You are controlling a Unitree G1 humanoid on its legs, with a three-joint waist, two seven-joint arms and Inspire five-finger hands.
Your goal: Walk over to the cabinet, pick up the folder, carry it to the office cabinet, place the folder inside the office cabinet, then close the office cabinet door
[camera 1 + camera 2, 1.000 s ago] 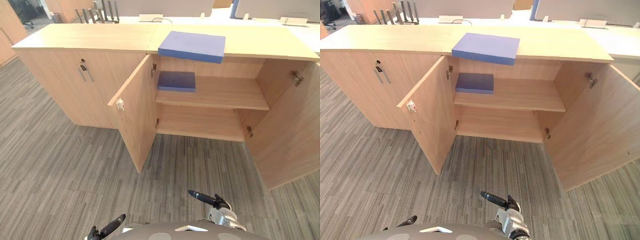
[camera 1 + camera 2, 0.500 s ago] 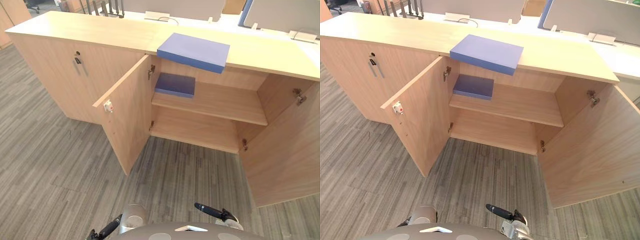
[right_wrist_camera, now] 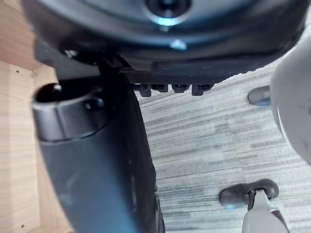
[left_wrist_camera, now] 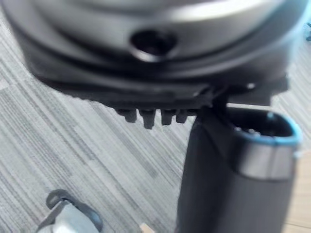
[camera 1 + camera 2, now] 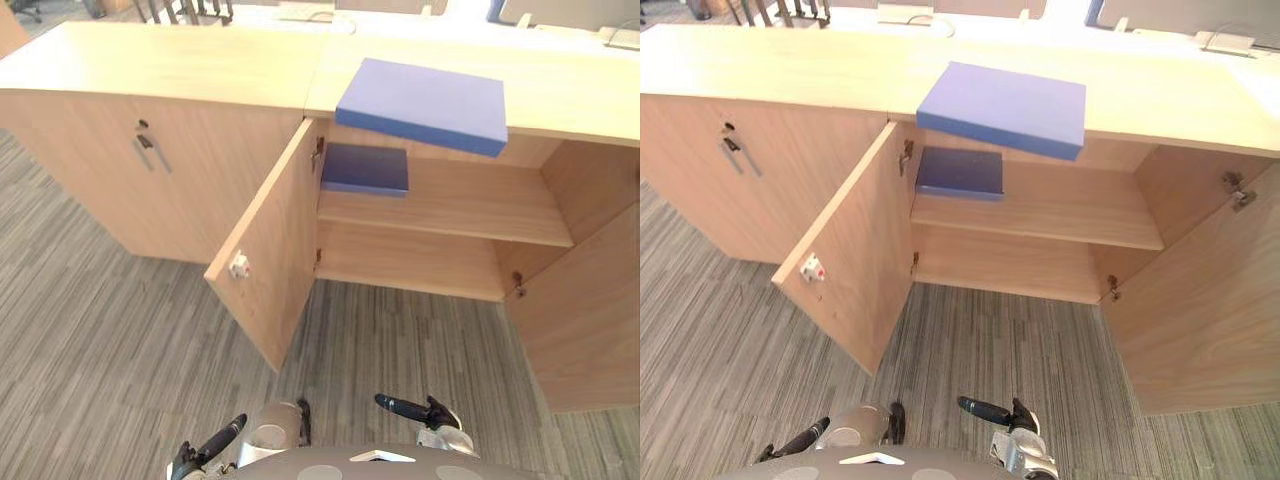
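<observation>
A blue folder [image 5: 422, 103] lies flat on the light wooden cabinet top [image 5: 180, 65], with its near edge overhanging the open compartment. A second, darker blue folder [image 5: 365, 168] lies on the upper shelf [image 5: 460, 205] inside, at its left end. Both doors of that compartment stand open: the left door [image 5: 265, 250] swings out toward me and the right door [image 5: 585, 310] is at the right edge. My left hand [image 5: 212, 447] and right hand [image 5: 408, 408] hang low by my body, far short of the cabinet. Their fingers [image 4: 148, 116] are relaxed, and both hands hold nothing.
Left of the open compartment is a shut pair of doors with metal handles [image 5: 150, 152]. Grey striped carpet [image 5: 100, 340] lies between me and the cabinet. The open left door juts into the floor space ahead. Desks stand behind the cabinet.
The whole picture has shifted as the camera moved; the cabinet now looks nearer and is seen from higher up. Folders and doors keep their places. Both hands stay low.
</observation>
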